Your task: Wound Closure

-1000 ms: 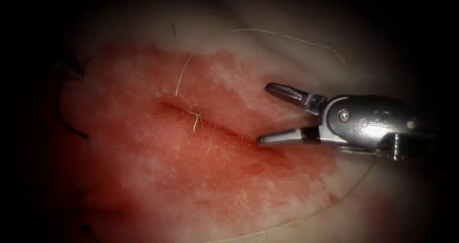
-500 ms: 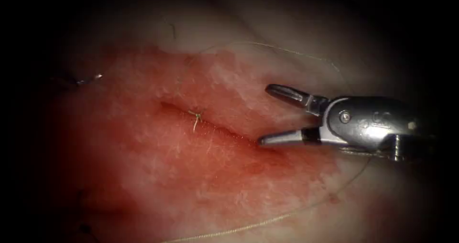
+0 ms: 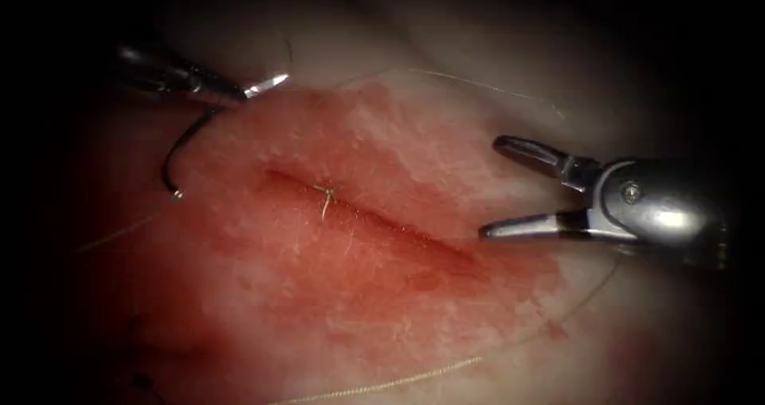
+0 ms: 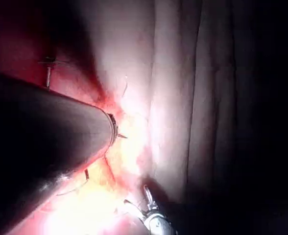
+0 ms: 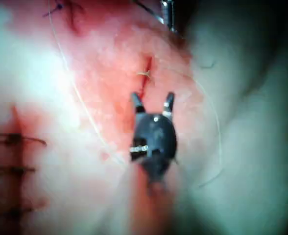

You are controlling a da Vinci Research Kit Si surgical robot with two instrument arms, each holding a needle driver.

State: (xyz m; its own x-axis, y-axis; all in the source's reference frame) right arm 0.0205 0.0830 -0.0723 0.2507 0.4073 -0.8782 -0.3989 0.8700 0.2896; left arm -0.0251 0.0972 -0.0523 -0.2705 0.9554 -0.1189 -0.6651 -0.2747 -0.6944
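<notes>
A: What is held by the left end effector [image 3: 267,82]?
B: The curved needle [image 3: 179,154] is gripped near its upper end, left of the cut [image 3: 366,214], hanging free above the tissue [image 3: 335,293] and not entered into it. Thread [image 3: 119,231] is seen trailing from its lower end.
A: And the right end effector [image 3: 488,186]?
B: It is spread wide and nothing is held; it is placed at the right end of the cut.
A: What is seen on the cut?
B: One knotted stitch [image 3: 327,191] is seen nearer its left end, amid red fluid [image 3: 430,281]
</notes>
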